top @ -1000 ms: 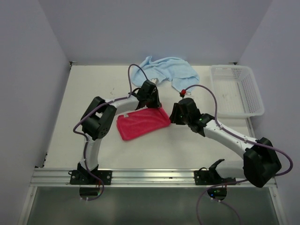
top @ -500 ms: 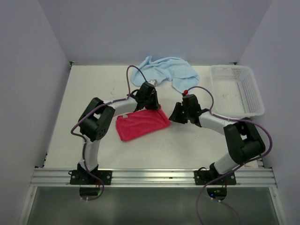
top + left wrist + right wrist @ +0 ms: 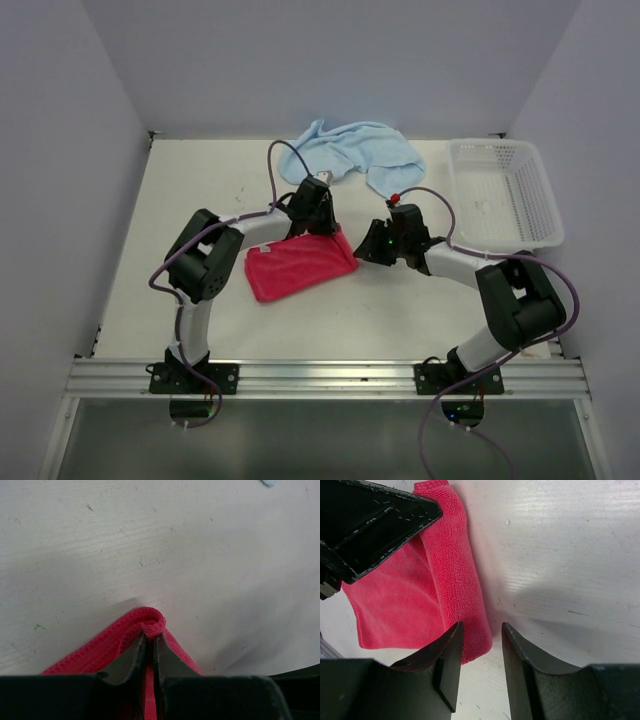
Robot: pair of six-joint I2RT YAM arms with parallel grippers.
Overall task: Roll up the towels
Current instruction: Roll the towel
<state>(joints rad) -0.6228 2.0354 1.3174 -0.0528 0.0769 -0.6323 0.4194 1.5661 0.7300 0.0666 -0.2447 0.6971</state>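
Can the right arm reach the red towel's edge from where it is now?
Probably yes: the right gripper hangs open at the edge of the red towel, nothing between them. The left gripper pinches another corner, out of the way.

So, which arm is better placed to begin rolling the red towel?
Left, probably. The left gripper is shut on the red towel, pinching a fold of its edge. The right gripper is open at the towel's corner and holds nothing yet.
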